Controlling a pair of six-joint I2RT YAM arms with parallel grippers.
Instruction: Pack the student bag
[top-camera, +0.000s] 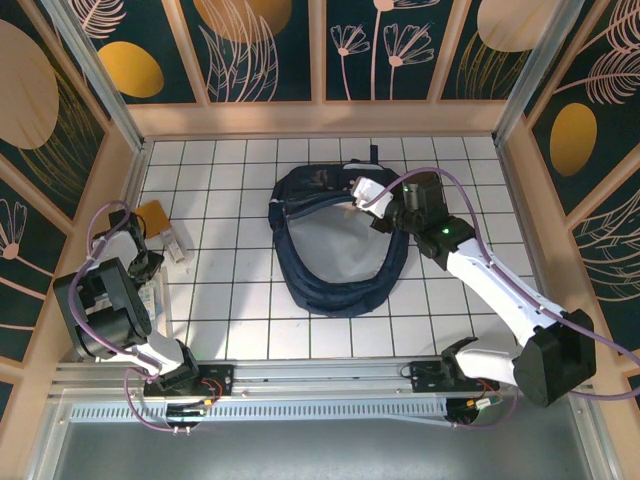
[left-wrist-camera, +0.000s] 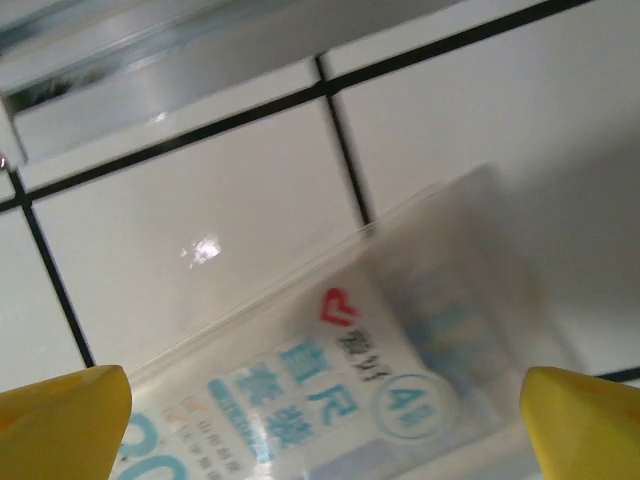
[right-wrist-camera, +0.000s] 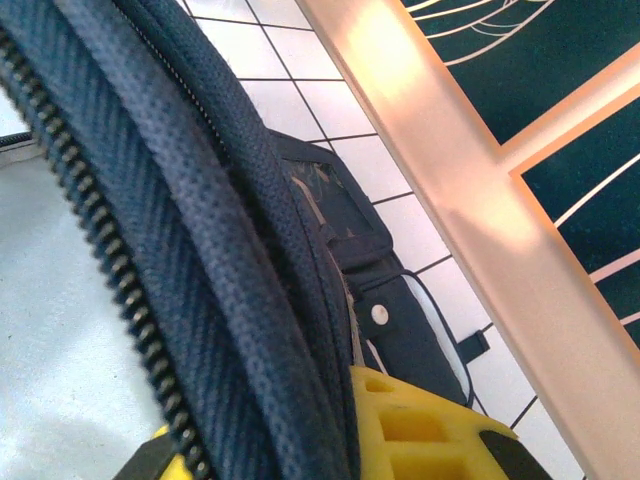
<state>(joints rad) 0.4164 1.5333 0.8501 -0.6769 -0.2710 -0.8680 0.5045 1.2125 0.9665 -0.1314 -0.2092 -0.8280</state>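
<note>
The student bag (top-camera: 340, 290), a large navy backpack, lies in the middle of the tiled table with its main opening spread wide. My right gripper (top-camera: 380, 218) is at the bag's right rim, shut on it. In the right wrist view the zipper edge of the bag (right-wrist-camera: 200, 250) runs between the yellow fingers (right-wrist-camera: 420, 430), and my right gripper (right-wrist-camera: 290, 450) pinches that fabric. My left gripper (top-camera: 148, 262) hangs at the table's left edge over a clear plastic packet (top-camera: 176, 244). Close up, that packet (left-wrist-camera: 330, 380) with blue print lies between the wide-apart yellow fingertips (left-wrist-camera: 60, 420) of my open left gripper (left-wrist-camera: 320, 430).
A small orange-yellow packet (top-camera: 155, 214) lies just behind the clear one at the left. A metal rail (left-wrist-camera: 150, 70) and the wooden wall (top-camera: 100, 220) close off the left side. The back wall (right-wrist-camera: 470, 170) stands close to the bag's strap (right-wrist-camera: 420, 320).
</note>
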